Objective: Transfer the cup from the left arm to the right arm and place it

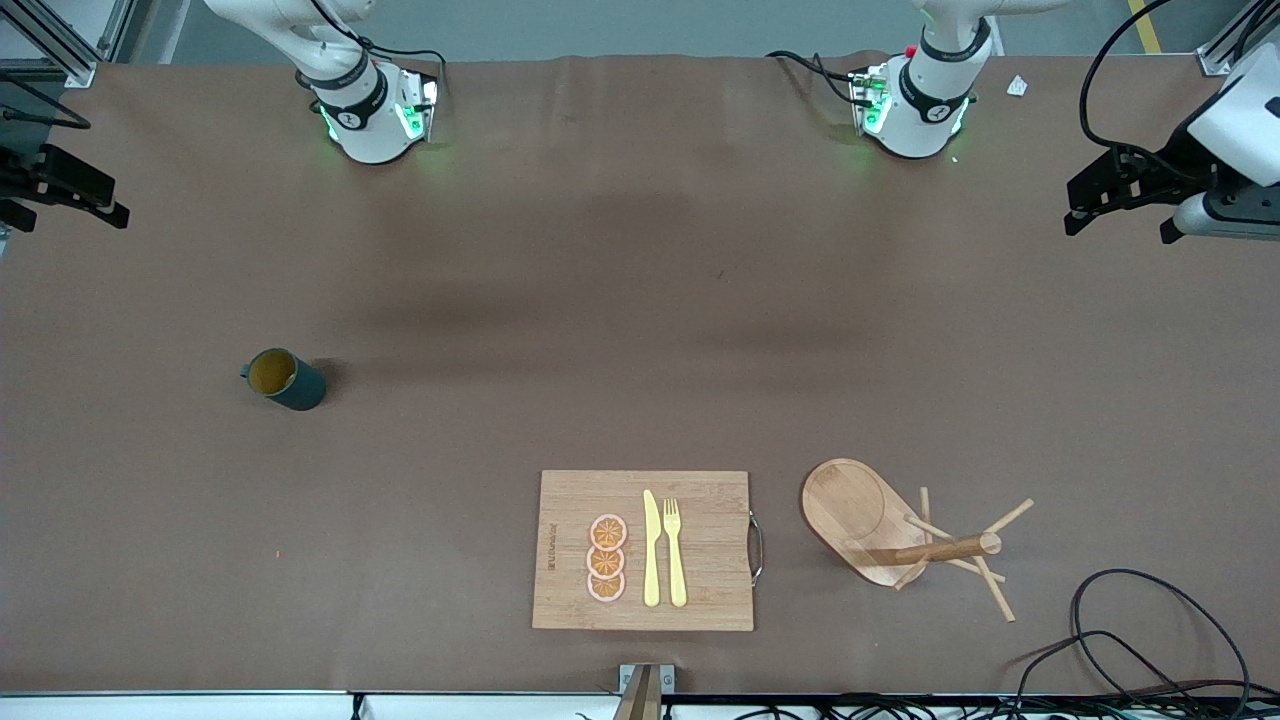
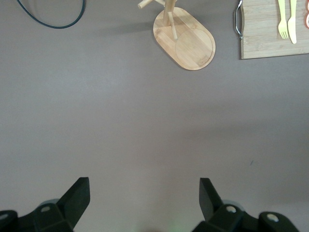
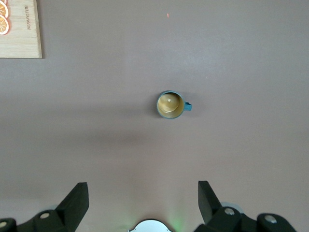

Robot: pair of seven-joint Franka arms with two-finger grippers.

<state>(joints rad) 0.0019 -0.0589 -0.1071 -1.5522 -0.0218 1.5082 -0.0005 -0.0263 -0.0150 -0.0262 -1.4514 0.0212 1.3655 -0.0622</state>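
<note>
The cup (image 1: 283,378), dark teal with a tan inside, stands upright and alone on the brown table toward the right arm's end. In the right wrist view the cup (image 3: 170,105) shows from above, its small handle sticking out, well clear of the fingers. My right gripper (image 1: 62,195) hangs open and empty at that end of the table; its view confirms it as the right gripper (image 3: 143,195). My left gripper (image 1: 1120,205) hangs open and empty at the left arm's end, shown in its view as the left gripper (image 2: 145,193), over bare table.
A bamboo cutting board (image 1: 560,600) near the front edge carries three orange slices (image 1: 607,558), a yellow knife (image 1: 651,548) and fork (image 1: 675,550). Beside it stands a wooden mug stand (image 1: 850,505) with pegs. Black cables (image 1: 1150,640) coil at the front corner.
</note>
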